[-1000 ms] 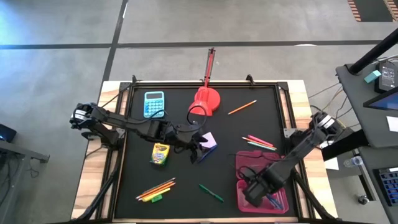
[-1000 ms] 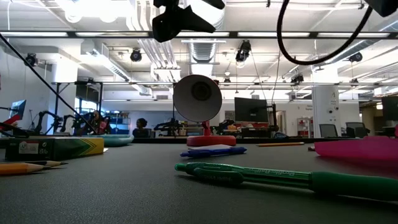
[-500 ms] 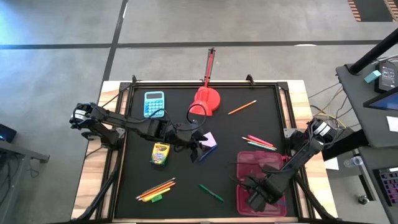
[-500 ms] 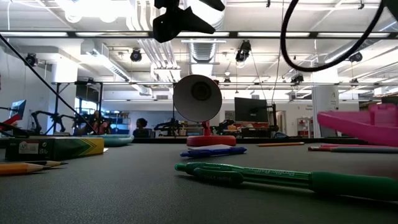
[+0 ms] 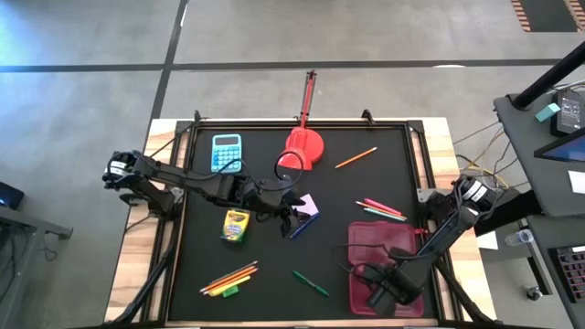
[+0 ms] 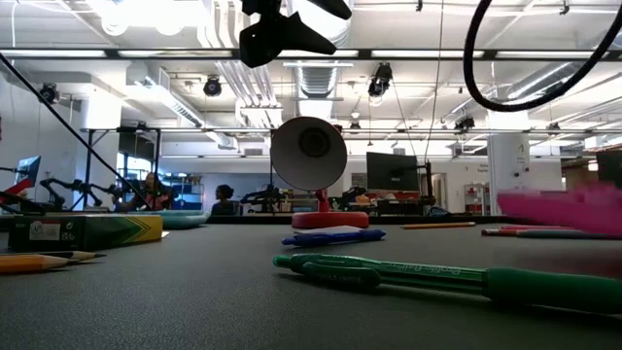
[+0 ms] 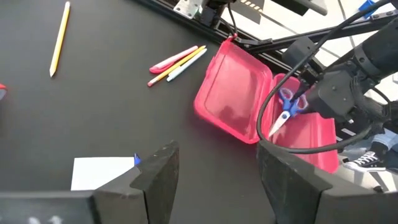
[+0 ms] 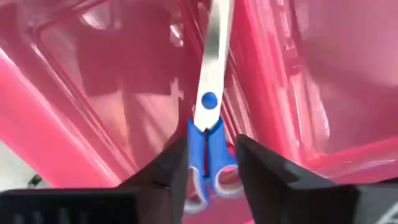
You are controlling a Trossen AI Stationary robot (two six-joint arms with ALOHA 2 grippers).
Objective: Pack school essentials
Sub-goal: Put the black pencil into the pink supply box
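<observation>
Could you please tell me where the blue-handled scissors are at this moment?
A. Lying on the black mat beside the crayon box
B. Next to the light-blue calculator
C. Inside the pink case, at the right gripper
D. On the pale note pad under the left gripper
C: the blue-handled scissors sit between the right gripper fingers, over the open pink case.

Right tool (image 5: 388, 285) hovers over the pink case (image 5: 373, 245); left tool (image 5: 291, 217) by the note pad (image 5: 308, 205).

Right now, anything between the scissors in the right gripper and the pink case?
Nothing visible. The right gripper has the scissors between its fingers, directly over the open pink case, blades pointing into it.
</observation>
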